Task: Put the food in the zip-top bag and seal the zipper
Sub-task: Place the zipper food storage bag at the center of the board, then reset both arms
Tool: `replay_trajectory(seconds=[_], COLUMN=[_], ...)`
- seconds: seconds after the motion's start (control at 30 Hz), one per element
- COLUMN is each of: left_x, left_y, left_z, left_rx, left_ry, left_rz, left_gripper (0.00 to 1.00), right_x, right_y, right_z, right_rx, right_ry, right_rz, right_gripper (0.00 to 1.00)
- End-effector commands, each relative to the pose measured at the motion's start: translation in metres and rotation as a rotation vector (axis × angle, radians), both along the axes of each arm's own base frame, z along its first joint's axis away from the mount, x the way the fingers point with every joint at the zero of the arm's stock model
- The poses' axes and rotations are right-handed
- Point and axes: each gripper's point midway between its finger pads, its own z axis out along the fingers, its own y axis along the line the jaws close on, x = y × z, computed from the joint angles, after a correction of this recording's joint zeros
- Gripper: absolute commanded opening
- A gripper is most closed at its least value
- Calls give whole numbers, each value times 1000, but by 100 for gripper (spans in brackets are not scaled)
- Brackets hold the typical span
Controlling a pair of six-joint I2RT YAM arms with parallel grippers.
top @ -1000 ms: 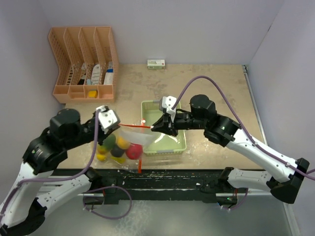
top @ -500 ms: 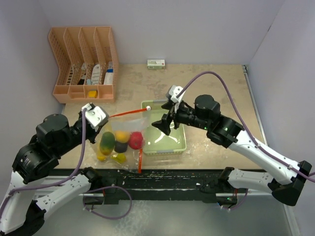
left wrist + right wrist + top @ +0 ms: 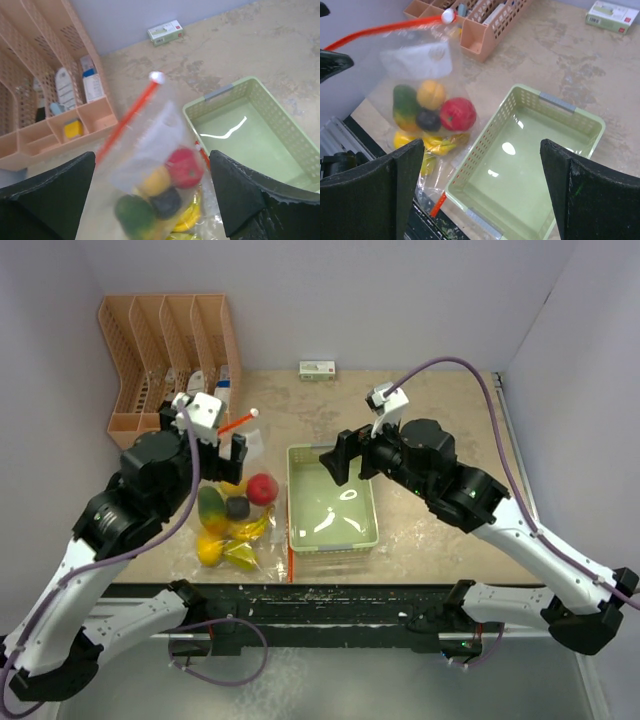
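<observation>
The zip-top bag is falling through the air left of the tray with its mouth end up. Inside it shows the food: a red apple, a dark fruit, a green mango and a yellow-orange fruit. The zipper is a straight orange-red strip with a white slider. My left gripper hangs open above the bag, touching nothing. My right gripper is open over the tray, apart from the bag; its view shows the zipper and the apple.
A pale green tray stands beside the bag, with nothing in it. An orange desk organiser holding small items sits at the back left. A small white-green box lies by the back wall. An orange-red strip lies near the front edge.
Both grippers have opened and let go of the zipper. Both arms pulled up and back, the left toward the organiser. The bag's fruit end is still falling toward the table.
</observation>
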Motion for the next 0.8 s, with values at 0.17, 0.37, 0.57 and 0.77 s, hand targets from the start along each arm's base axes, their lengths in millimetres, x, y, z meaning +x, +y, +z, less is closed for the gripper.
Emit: replay_trajectory(seconds=[0.17, 0.37, 0.57, 0.77], left_x=[11, -3, -13, -13], left_y=[-28, -16, -10, -14], left_z=[-15, -21, -21, -26], left_rx=[-224, -258, -280, -273], left_ry=[55, 69, 80, 93], left_rz=[9, 33, 37, 22], left_gripper=[99, 99, 99, 99], right_x=[0, -3, -8, -15], right_y=[-11, -18, -22, -29], right_z=[-4, -10, -17, -26], right_rx=[50, 66, 59, 50], right_ry=[73, 91, 110, 131], right_rz=[-83, -111, -111, -116], right_gripper=[100, 100, 100, 100])
